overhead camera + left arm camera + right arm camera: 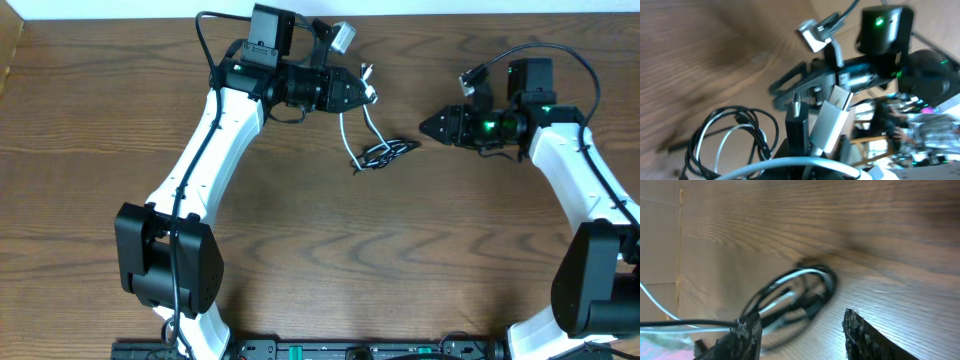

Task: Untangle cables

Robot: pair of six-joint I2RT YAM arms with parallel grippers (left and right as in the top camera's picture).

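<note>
The black cable [388,151] hangs in a small tangled coil above the wooden table, mid-right. The white cable [343,130] rises from that coil to my left gripper [368,95], which is shut on it above the table. In the left wrist view the white cable [805,162] arcs across the jaws and the black loops [702,132] hang below. My right gripper [422,127] is open and empty, just right of the coil. In the right wrist view its fingers [800,330] frame the black cable [812,302] and the white cable [800,272].
The wooden table [320,260] fills the view. A thick black wire [205,30] loops by the left arm's wrist, and another [560,50] arcs over the right arm. The table's far edge runs along the top.
</note>
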